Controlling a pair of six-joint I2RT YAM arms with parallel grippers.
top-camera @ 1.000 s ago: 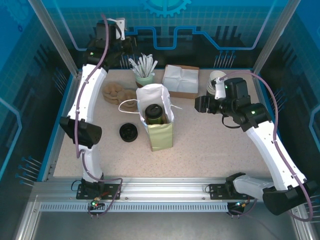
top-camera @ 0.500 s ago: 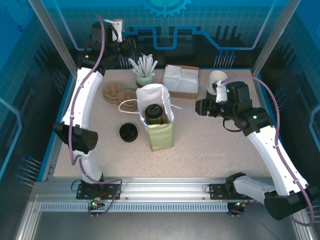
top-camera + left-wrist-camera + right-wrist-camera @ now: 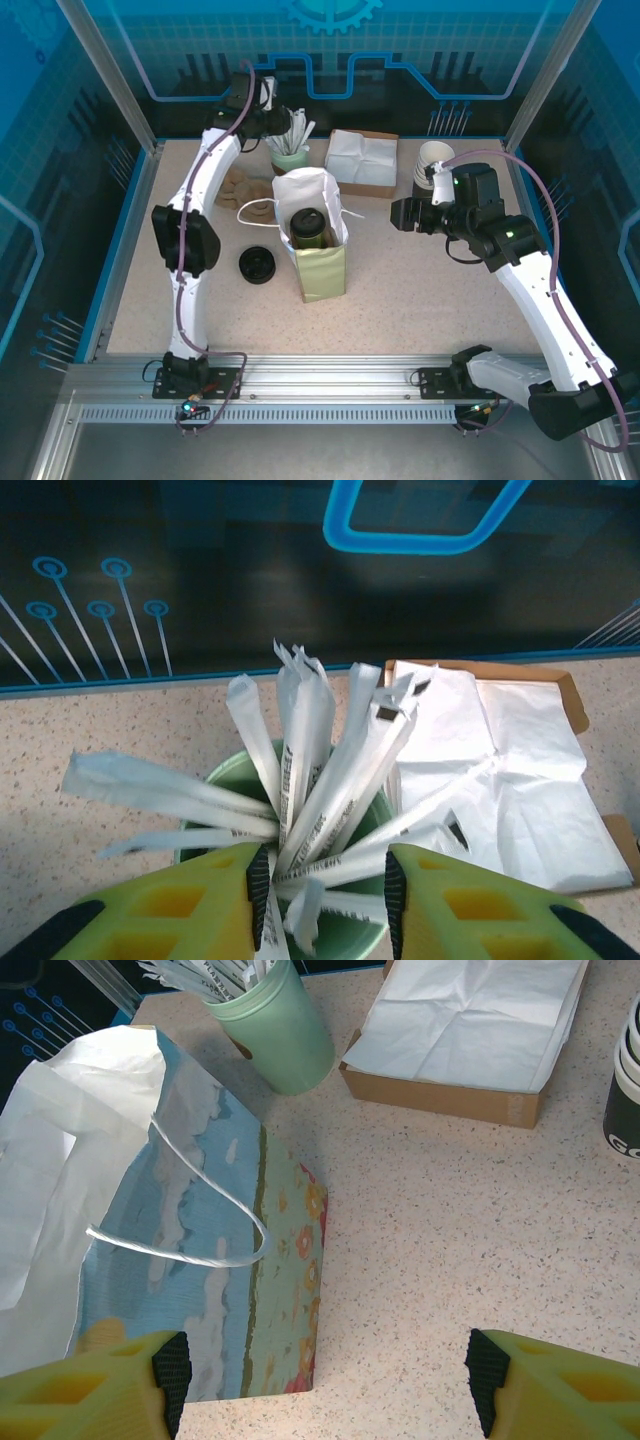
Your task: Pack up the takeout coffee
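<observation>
The takeout coffee (image 3: 307, 226) stands upright inside the white paper bag (image 3: 322, 272) in the middle of the top view, its black lid facing up through the bag's open mouth and its olive sides sunk below the rim. The bag stands upright on the speckled table (image 3: 430, 290), and one white string handle lies out toward the left. A loose black lid (image 3: 257, 265) lies on the table just left of the bag, apart from it.

Above the bag, in the upper middle of the frame, sits a green cup (image 3: 291, 159) full of paper-wrapped sticks (image 3: 300, 750) (straws or stirrers, the wrapping hides which). The left gripper (image 3: 325, 905) is over this cup, its yellow fingers (image 3: 190, 905) parted, with several wrapped sticks standing loosely in the gap and none visibly pinched.

Right of the green cup is a brown box of white napkins (image 3: 362, 160), and further right a stack of lidless cups (image 3: 432, 158).

The right gripper (image 3: 325, 1380) hovers right of the bag, pointed toward its side, with the fingers spread wide and nothing between them.
</observation>
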